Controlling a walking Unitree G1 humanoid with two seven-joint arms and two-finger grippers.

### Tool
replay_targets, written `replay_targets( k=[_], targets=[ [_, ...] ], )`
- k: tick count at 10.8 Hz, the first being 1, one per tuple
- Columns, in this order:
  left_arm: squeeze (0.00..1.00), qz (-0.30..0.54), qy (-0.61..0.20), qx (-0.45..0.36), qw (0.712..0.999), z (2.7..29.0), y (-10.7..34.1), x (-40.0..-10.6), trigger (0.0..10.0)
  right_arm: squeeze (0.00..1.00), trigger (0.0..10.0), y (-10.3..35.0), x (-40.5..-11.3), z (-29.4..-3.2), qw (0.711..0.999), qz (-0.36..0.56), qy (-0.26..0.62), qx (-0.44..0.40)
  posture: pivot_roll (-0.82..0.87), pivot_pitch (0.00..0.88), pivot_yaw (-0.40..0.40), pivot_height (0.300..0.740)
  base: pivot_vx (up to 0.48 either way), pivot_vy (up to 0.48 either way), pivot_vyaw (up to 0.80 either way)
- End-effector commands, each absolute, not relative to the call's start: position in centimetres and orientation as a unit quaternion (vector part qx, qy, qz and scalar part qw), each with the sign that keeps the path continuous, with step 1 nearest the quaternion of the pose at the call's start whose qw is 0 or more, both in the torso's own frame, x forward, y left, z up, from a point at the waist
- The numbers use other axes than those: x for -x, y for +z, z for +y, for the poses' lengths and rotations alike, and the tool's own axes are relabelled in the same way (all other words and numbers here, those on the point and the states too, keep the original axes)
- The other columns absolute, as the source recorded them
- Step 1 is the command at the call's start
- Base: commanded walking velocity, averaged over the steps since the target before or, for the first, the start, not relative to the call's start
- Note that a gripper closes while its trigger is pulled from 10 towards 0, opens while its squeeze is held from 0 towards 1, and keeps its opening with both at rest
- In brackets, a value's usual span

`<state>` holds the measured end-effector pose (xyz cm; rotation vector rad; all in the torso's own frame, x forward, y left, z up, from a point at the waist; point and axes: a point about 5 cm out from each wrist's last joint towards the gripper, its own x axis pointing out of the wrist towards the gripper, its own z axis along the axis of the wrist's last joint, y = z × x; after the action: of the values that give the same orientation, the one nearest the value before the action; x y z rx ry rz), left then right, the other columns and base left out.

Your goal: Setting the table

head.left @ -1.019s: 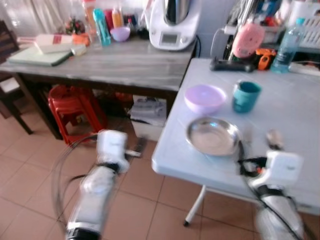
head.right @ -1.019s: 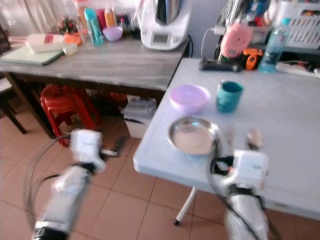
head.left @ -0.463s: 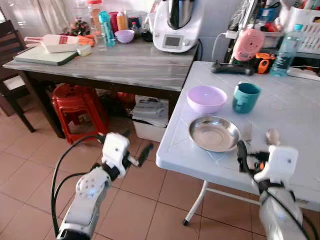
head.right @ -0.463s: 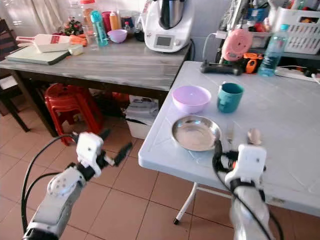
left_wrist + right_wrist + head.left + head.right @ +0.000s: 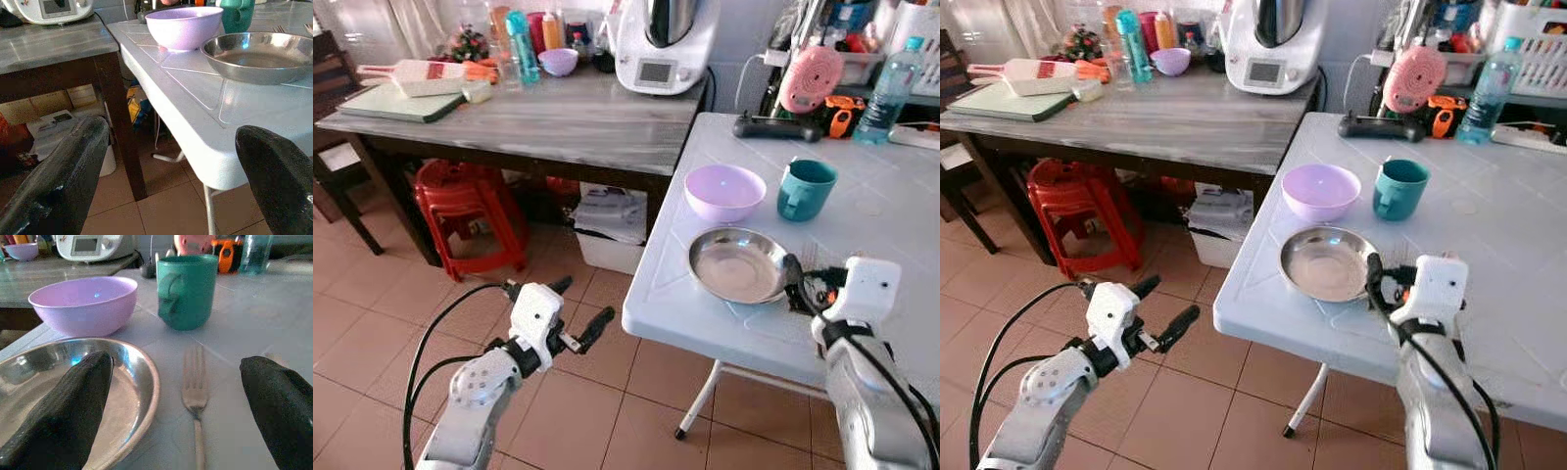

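Hovering right gripper (image 5: 176, 396): fingers spread wide above fork (image 5: 194, 387), beside steel plate (image 5: 736, 264).
Left gripper (image 5: 570, 311): fingers parted, nothing held, off the white table (image 5: 685, 304).

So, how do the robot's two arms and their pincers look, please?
Both arms are silver, rounded tubes, each ending in a white boxy wrist block. Loose black cables loop along them. The left pincer and the right pincer each have two long black fingers with rounded tips. I see no markings.

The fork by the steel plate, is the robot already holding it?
No, the fork lies flat on the white table between the right gripper's open fingers, which do not touch it.
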<state>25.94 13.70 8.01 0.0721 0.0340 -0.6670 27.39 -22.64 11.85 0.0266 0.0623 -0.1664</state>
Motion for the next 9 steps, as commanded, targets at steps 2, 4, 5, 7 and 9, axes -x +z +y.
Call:
replay_targets(
  k=[2,4,5,7,9],
  targets=[
    [0.00,0.010,-0.335,-0.038,0.941,13.5,8.5,-25.9,10.0,0.00,10.0,12.1,-28.6,-22.4,0.996,0.038,-0.066,-0.038,0.00,0.021,0.063,0.740,0.000,0.000,0.00],
    [0.00,0.012,-0.340,-0.034,0.940,13.5,8.6,-25.8,10.0,0.00,10.0,11.7,-29.4,-21.5,0.996,0.054,-0.046,-0.047,0.01,0.043,0.060,0.740,0.000,0.000,0.00],
    [0.00,0.015,-0.339,-0.029,0.940,13.6,8.5,-25.6,10.0,0.00,10.0,11.6,-29.5,-21.2,0.996,0.057,-0.041,-0.050,0.01,0.046,0.060,0.740,0.000,0.000,0.00],
    [0.00,0.021,-0.340,-0.001,0.940,13.7,8.3,-25.3,10.0,0.00,10.0,11.0,-29.3,-20.9,0.995,0.068,-0.042,-0.062,0.02,0.049,0.061,0.740,0.000,0.000,0.00],
    [0.00,0.017,-0.345,0.011,0.938,13.6,8.5,-25.4,10.0,0.00,10.0,10.4,-29.4,-20.5,0.994,0.080,-0.032,-0.074,0.01,0.046,0.065,0.740,0.000,0.000,0.00]
  ],
)
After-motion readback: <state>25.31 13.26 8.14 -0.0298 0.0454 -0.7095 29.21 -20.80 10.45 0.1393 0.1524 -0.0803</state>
